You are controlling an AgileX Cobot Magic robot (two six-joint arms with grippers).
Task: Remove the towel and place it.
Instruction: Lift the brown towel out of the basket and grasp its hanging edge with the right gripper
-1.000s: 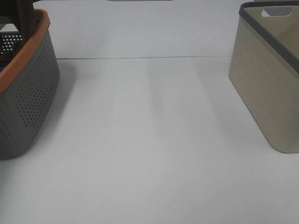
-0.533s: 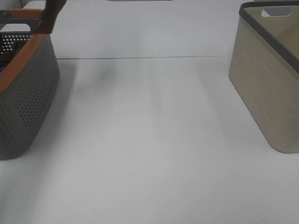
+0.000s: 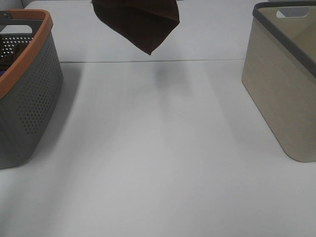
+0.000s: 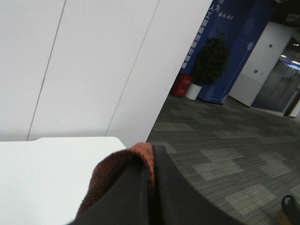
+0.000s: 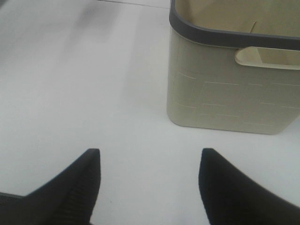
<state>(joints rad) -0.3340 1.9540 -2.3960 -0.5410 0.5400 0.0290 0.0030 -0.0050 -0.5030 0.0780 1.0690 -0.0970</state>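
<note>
One dark brown soft cloth towel [image 3: 140, 22] dangles over the surface's [image 3: 163, 163] far edge, left of middle, a corner drooping; the left tool [image 4: 151, 161] is clamped on a bunched fold. Looks light and floppy, so I'd pinch it at a hem or corner. Meanwhile the right tool [image 5: 150, 154] hangs released.

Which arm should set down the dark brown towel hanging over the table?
Left. The left jaws are shut on the dark brown cloth towel, which hangs clear above the white table. The right jaws are open and empty, near the beige plastic basket.
</note>
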